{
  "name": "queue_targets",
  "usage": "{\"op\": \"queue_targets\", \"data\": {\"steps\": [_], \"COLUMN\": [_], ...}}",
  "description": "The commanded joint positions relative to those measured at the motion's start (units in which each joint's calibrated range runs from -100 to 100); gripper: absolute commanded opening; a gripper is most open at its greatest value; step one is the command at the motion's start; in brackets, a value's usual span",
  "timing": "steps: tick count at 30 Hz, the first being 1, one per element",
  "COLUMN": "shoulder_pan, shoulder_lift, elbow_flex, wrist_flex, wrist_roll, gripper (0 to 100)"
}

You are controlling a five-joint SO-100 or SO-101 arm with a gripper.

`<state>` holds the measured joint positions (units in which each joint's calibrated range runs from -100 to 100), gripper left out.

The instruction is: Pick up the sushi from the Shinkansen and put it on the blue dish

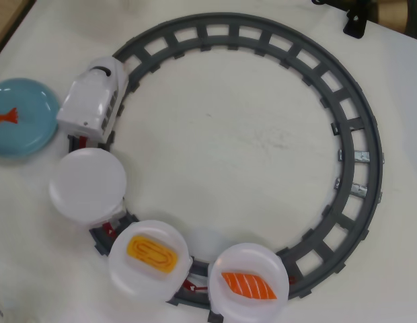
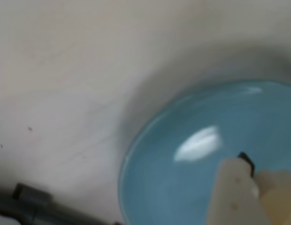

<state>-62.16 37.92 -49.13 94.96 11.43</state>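
White tabletop point(image 1: 235, 134) fills both views, pale and faintly scuffed. From overhead, a grey ring of toy track point(image 1: 360, 134) takes up most of the frame. The Shinkansen point(image 1: 94, 101) sits on the track at the upper left, and its three round white plates curve down along the left and bottom of the ring. The first plate point(image 1: 87, 185), just below the engine, is bare; the second point(image 1: 148, 259) carries a yellow egg piece point(image 1: 152, 253); the third point(image 1: 249, 282), at the bottom centre, carries an orange salmon slice point(image 1: 249, 285) with white stripes.

At the far left edge, just beside the engine, lies the blue dish point(image 1: 23, 121), cut off by the frame. An orange forked tail, the visible end of the sushi point(image 1: 5, 116), rests on it; the rest is out of frame. A dark clamp point(image 1: 355, 25) shows at the upper right. No arm appears in this view.

Only the wrist view shows the gripper point(image 2: 244, 192): a blurred, cream-coloured finger with a small black tip rises from the lower right, over the blue dish point(image 2: 173, 187). A second blurred, tan part shows beside it, but I cannot tell whether the fingers are spread or closed. The sushi is not seen here. A dark grey bit of track point(image 2: 28, 199) sits at the lower left.
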Motion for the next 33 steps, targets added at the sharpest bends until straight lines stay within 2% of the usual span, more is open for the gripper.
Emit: {"op": "queue_targets", "data": {"steps": [1, 10, 17, 26, 33], "shoulder_pan": [2.3, 3.3, 2.6, 2.5, 1.7], "shoulder_lift": [0.9, 3.8, 3.8, 3.0, 0.7], "elbow_flex": [-3.1, -2.8, -2.8, -2.7, -10.7], "wrist_flex": [-2.7, -6.2, -6.4, -5.7, 0.4], "wrist_roll": [-1.2, -1.3, -1.3, -1.2, -1.1], "gripper": [4, 4, 16, 20, 20]}}
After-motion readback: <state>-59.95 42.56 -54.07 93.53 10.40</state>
